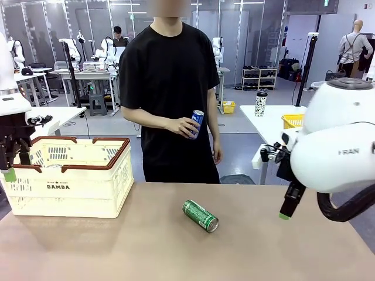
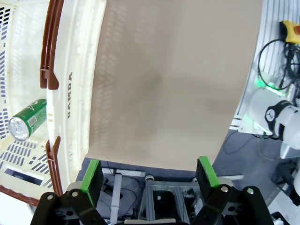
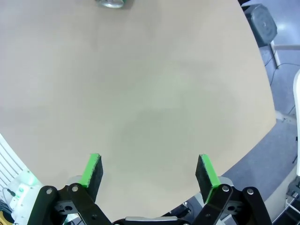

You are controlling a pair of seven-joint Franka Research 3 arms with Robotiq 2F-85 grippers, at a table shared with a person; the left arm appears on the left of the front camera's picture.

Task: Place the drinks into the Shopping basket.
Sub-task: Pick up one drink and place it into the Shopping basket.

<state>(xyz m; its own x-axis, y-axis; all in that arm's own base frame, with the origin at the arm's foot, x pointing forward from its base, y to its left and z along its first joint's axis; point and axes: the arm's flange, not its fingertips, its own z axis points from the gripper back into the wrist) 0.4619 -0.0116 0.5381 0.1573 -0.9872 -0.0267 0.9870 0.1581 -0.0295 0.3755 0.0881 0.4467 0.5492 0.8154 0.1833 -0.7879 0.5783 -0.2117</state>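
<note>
**A:** So, front view first: what is around?

**B:** One Shopping basket stands on the worktop at the left. A lying green can rests on its side near the middle, well apart from the basket. The person across the worktop holds a blue can in one hand, beyond the far edge. On a table farther back stand a spotted tumbler and a yellow basket.

**A:** And the grippers there?

**B:** The left gripper hangs at the basket's near left corner, fingers apart. The right gripper hangs right of the lying green can, with bare worktop between them.

**A:** Left wrist view?

**B:** The left gripper has its jaws spread wide, holding nothing, over the worktop's edge. The basket's wall and brown rim stand to one side. A second green can lies inside on the basket's floor.

**A:** Right wrist view?

**B:** The right gripper is also wide apart and empty, above bare worktop. A can's silver end shows at the top edge; I cannot tell its colour.

**A:** The count?

**B:** Three cans: two green, one blue. One is in the basket, one on the worktop, one in the hand.
</note>
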